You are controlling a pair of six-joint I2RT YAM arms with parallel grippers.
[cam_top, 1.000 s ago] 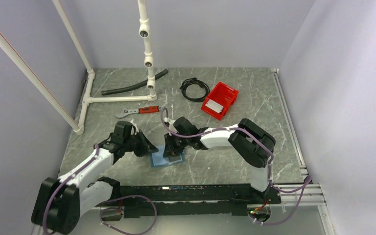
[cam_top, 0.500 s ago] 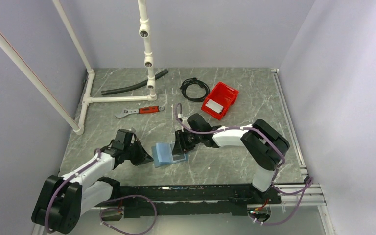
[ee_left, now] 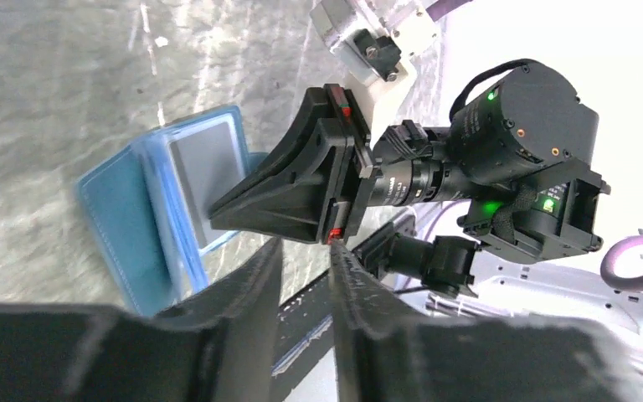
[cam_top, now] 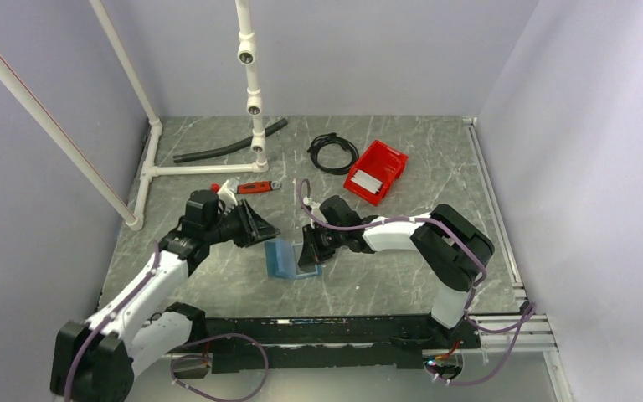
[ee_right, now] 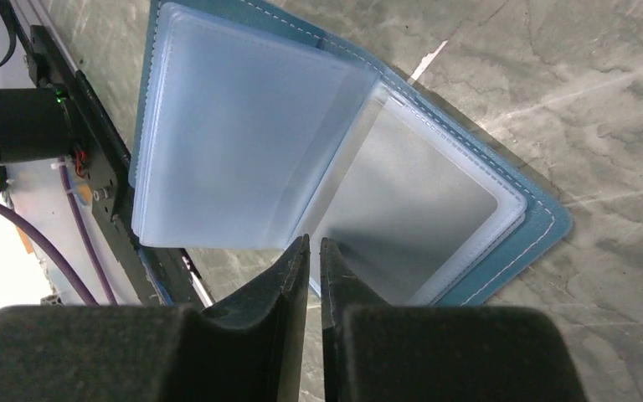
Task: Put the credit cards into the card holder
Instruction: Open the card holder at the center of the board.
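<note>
- Two fingers of the right pincer point(ee_right: 310, 244) stand almost together, with only a thin slit between them. Their tips sit at the lower corner of some raised leaves, and I cannot tell whether a leaf is nipped in the slit or only leans on them.
- Right at those tips lies the flat blue fold-open card holder point(ee_left: 121, 226), opened on the grey marbled tabletop point(ee_right: 594, 100). Its frosted clear plastic leaves point(ee_right: 234, 134) tilt up on this pincer's left, while one leaf lies flat on the cover to its right.
- Across the holder from the right pincer, the left pincer point(ee_left: 306, 247) hangs above the table, apart from the holder. There is a plain gap between its fingers and nothing in it.
- Well beyond the right pincer, away from the arm bases, sits the red open plastic bin point(cam_top: 389, 161). Inside it is a pale flat rectangle point(cam_top: 367, 182), possibly one of the credit cards, though it is too small to be sure.
- Progress, as a judgement: the holder is open, but neither pincer holds a card and no tan-orange card shows. Whether any pocket is filled I cannot tell. Fetching the cards and sliding them in appears to be left.
</note>
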